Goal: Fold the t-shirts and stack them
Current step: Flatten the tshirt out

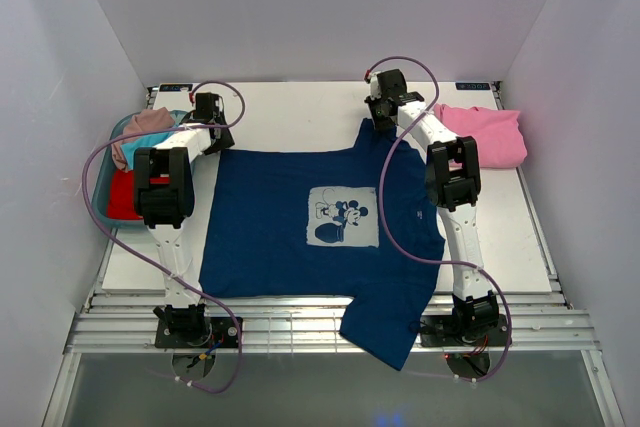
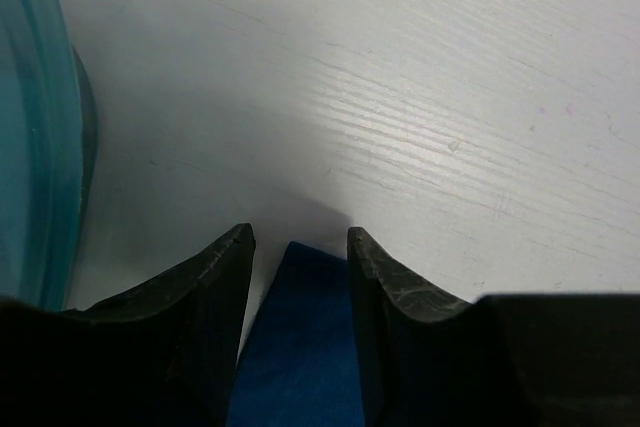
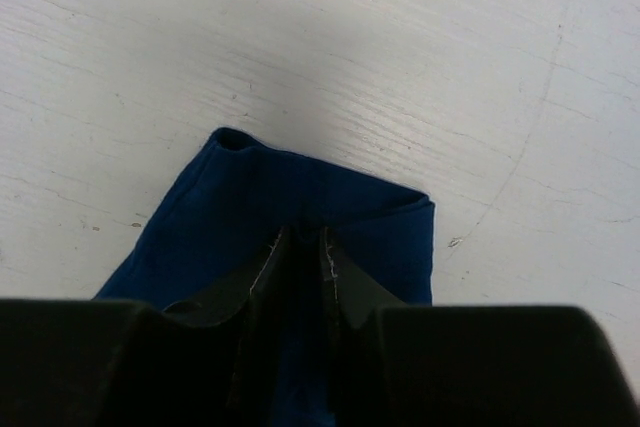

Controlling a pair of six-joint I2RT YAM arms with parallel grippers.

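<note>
A navy t-shirt (image 1: pixel 300 222) with a pale square cartoon-mouse print lies spread flat on the white table; one part hangs over the near edge. My left gripper (image 1: pixel 214 137) is at its far left corner. In the left wrist view its jaws (image 2: pixel 298 242) stand apart with the navy corner (image 2: pixel 300 347) lying between them on the table. My right gripper (image 1: pixel 374 123) is at the far right corner, which is lifted a little. In the right wrist view it (image 3: pixel 300 237) is slightly open around bunched navy cloth (image 3: pixel 240 197). A folded pink t-shirt (image 1: pixel 485 134) lies at the far right.
A teal basin (image 1: pixel 112 147) at the far left holds dusty-pink, teal and red t-shirts; its wall shows in the left wrist view (image 2: pixel 40 127). Slatted rails run along the near table edge (image 1: pixel 300 322). Grey walls enclose three sides.
</note>
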